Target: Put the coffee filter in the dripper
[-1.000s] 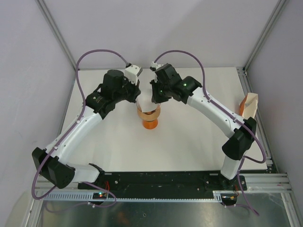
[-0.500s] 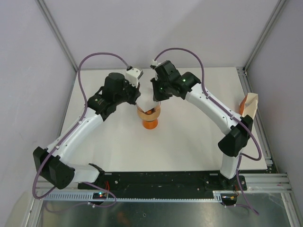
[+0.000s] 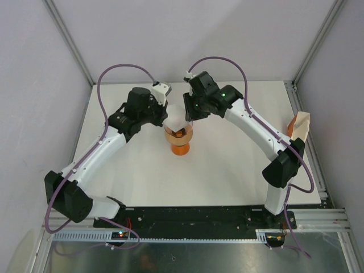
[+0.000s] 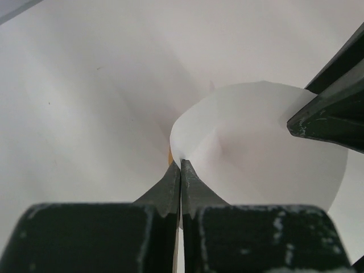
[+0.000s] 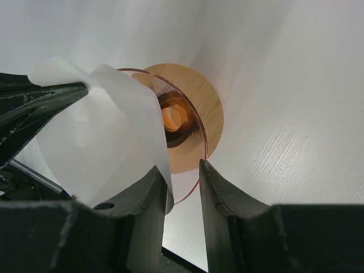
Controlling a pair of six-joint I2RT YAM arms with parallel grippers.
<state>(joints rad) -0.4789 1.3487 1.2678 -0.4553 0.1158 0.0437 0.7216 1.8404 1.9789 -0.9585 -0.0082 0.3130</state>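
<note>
While both wrists are meeting over the dripper (image 5: 196, 128), the coffee filter (image 4: 256, 153) is hanging from the left gripper (image 4: 181, 165)

Though bolted well apart at the near edge of the table (image 3: 227, 170), the left arm (image 3: 96, 153) and the right arm (image 3: 256, 128) are both reaching forward and bending inward. Their elbows are out to the sides, and their wrists are nearly meeting above the orange stand (image 3: 180, 149) in the middle. Both wrists are pitching downward toward the dripper, which is sitting in the tan ring (image 5: 199, 94) on top of that stand.

The left gripper's fingers are pressing flat together with no gap, pinching one edge of the coffee filter. From that pinch the paper is spreading as an open white cone, tilted, and lying over the side of the dripper's rim nearer the left gripper. The other side of the rim and the orange hole below are showing uncovered in the right wrist view. Whether the paper's tip is resting inside the funnel cannot be told.

The right gripper (image 5: 181, 170) is hovering at the opposite edge of the filter, its jaws standing narrowly apart. The paper's edge is running down along the inner face of one finger while the other finger is standing clear of it, so nothing is being clamped on this side.
</note>
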